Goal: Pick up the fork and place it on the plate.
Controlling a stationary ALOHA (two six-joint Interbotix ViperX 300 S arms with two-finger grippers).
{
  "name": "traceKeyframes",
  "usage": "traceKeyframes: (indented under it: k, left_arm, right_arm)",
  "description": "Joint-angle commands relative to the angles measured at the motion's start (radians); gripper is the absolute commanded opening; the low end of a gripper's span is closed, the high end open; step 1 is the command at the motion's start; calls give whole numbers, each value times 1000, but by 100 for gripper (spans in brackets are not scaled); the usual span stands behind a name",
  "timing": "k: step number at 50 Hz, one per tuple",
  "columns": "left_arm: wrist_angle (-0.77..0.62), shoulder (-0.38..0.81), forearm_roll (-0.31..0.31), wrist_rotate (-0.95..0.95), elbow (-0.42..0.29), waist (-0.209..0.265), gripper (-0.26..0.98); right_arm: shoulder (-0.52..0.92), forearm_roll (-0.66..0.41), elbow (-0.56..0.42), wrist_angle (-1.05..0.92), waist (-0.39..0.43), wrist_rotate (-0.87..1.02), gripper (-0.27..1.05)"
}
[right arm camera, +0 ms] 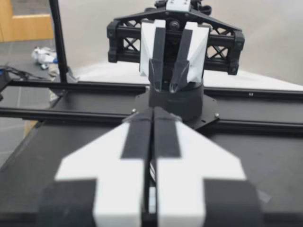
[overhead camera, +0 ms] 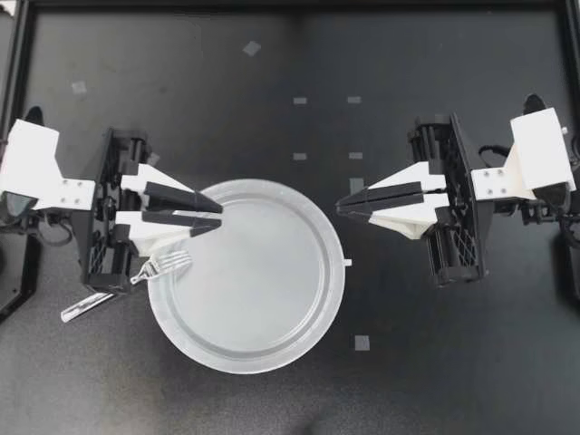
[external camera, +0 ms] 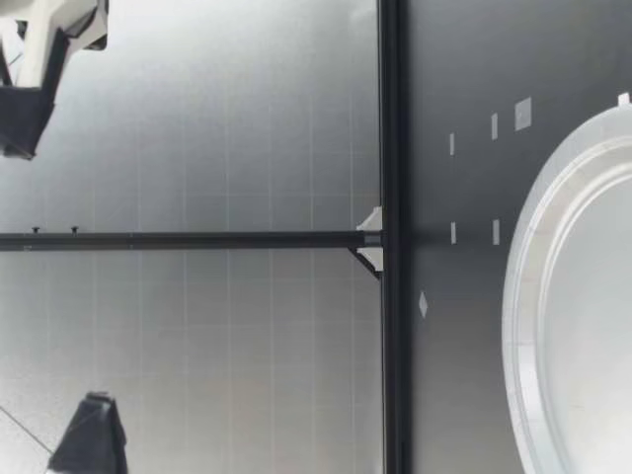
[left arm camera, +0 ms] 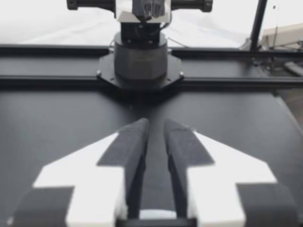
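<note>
Left gripper (overhead camera: 221, 217) narrow, empty, above plate (overhead camera: 272, 359) rim. Fork (overhead camera: 163, 265) beside it, back toward wrist: tines on rim, handle off plate. We should retreat, widen, straddle handle squarely. Right gripper (overhead camera: 339, 207) closed, empty.

1. The table (overhead camera: 272, 72) is black and flat, with small grey tape bits (overhead camera: 252, 48) stuck on it.
2. A black rail (overhead camera: 290, 5) runs along its far edge.
3. Behind it is a pale grey wall (external camera: 197, 128) with thin lines that make squares.
4. A black post (external camera: 178, 239) stands up in front of that wall.
5. The right wrist view shows a grey floor (right arm camera: 19, 52), some brown wood (right arm camera: 26, 14) and dark wires (right arm camera: 12, 71).
</note>
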Motion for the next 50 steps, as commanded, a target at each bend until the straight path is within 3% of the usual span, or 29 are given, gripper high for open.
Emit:
traceKeyframes:
  k: [1,30,50]
  left_arm:
    - [-49,15,-2,12,-9,5,20]
    - [-54,80,-8,41,23,8,20]
    - [-54,54,-8,-43,35,8,20]
  right_arm:
    - [-8,11,-2,-5,5,31,9]
    - [63,6,12,6,3,-37,9]
    - [48,11,6,3,5,-29,9]
